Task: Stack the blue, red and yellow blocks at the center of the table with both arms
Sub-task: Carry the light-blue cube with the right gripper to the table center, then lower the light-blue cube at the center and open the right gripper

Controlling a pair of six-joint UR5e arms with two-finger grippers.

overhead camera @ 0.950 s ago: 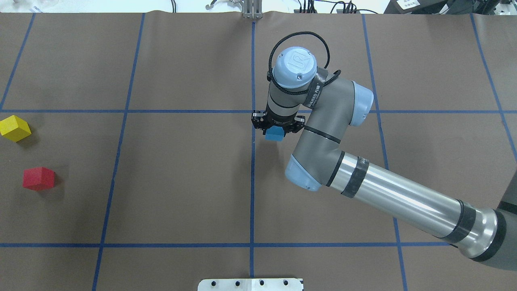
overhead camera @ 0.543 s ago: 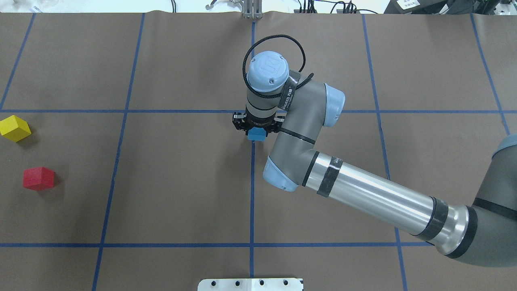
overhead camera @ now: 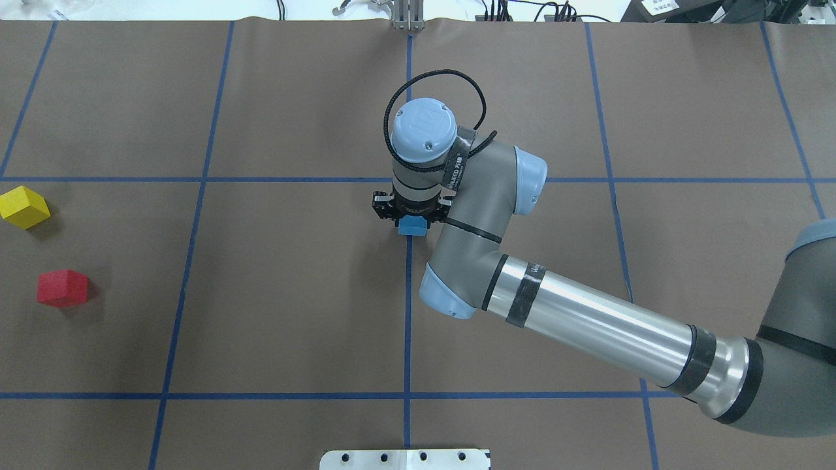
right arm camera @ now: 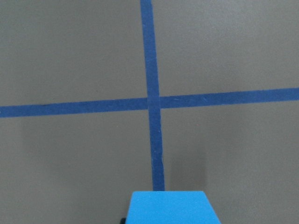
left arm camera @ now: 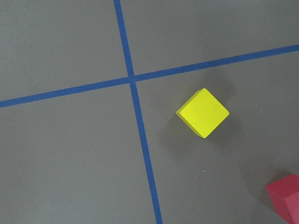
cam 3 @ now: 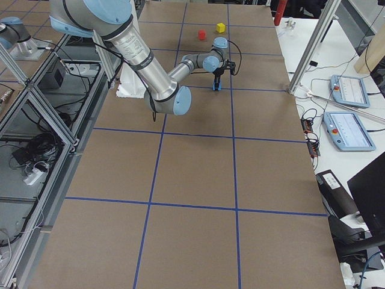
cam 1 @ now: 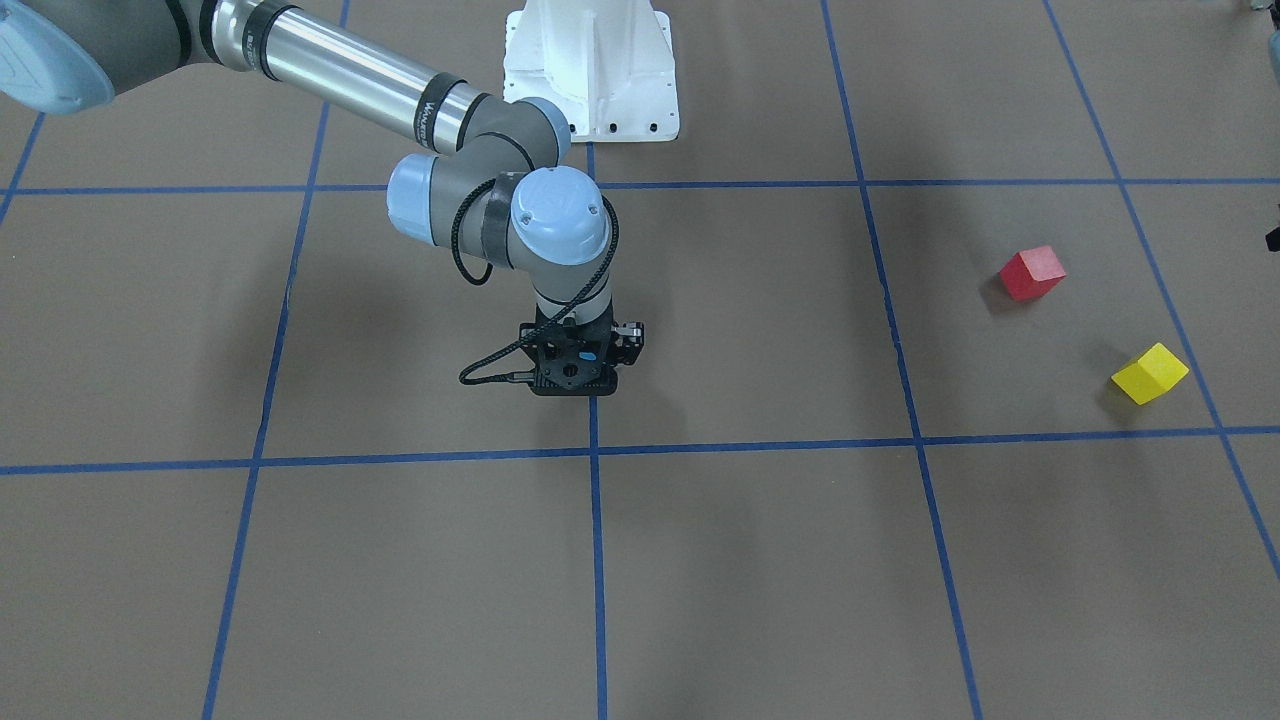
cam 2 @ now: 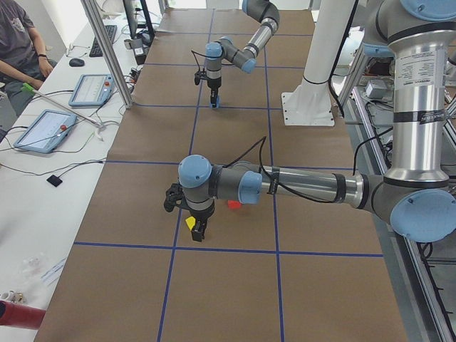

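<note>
My right gripper [overhead camera: 412, 217] is shut on the blue block [overhead camera: 412, 227] and holds it over the centre grid line, just below the line crossing. The block fills the bottom edge of the right wrist view [right arm camera: 168, 207]. The yellow block [overhead camera: 23, 207] and the red block [overhead camera: 63, 288] lie apart at the table's far left. The left wrist view looks down on the yellow block [left arm camera: 203, 113], with the red block [left arm camera: 286, 203] at its corner. My left gripper [cam 2: 199, 229] hovers over the yellow block [cam 2: 190, 222]; I cannot tell whether it is open or shut.
Blue tape lines [overhead camera: 407, 313] divide the brown table cover into squares. A white mounting plate [overhead camera: 405, 459] sits at the near edge. An operator [cam 2: 21, 50] sits beside tablets past the table's far side.
My right arm has carried the blue block leftward onto the centre line. The red and yellow blocks have not moved.
</note>
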